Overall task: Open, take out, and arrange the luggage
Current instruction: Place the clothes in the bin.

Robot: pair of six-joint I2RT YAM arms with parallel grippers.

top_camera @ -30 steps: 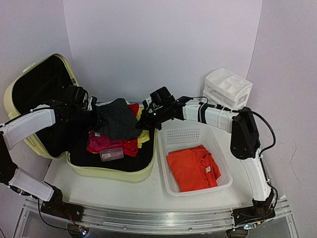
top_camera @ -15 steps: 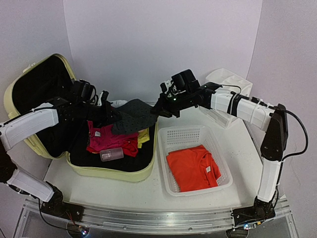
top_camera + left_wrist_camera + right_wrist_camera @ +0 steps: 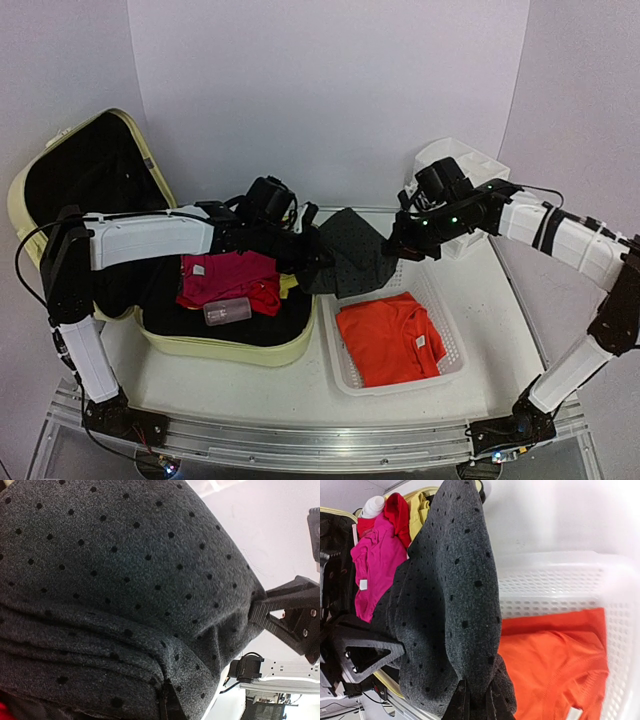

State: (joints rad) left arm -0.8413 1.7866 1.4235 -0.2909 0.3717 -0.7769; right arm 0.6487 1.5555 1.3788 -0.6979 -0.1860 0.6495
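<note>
Currently the large pale yellow-green hard-shell luggage (image 3: 230,345) lies open at the left side of the white counter (image 3: 250,395), its black-lined lid propped up toward the far left corner. Inside the lower shell lie a magenta cloth garment (image 3: 225,275), scraps of red and yellow fabric beside it, and a small clear plastic bottle (image 3: 225,311) on its side near the front wall. Both arms reach inward and share a dark grey black-dotted garment (image 3: 350,262), which hangs stretched between them above the luggage's right wall and the far end of the white mesh plastic basket (image 3: 345,378). The left claw (image 3: 308,255) is clenched on the garment's left edge, over the luggage's right side. The right claw (image 3: 395,248) is pinched on the opposite edge, over the basket's far rim; the left wrist view shows its black fingers (image 3: 265,612) biting into bunched cloth. A folded orange cotton shirt (image 3: 390,340) lies flat in the basket, just right of the luggage. A white plastic drawer organizer (image 3: 480,165) stands at the counter's far right corner, partly behind the right arm.
</note>
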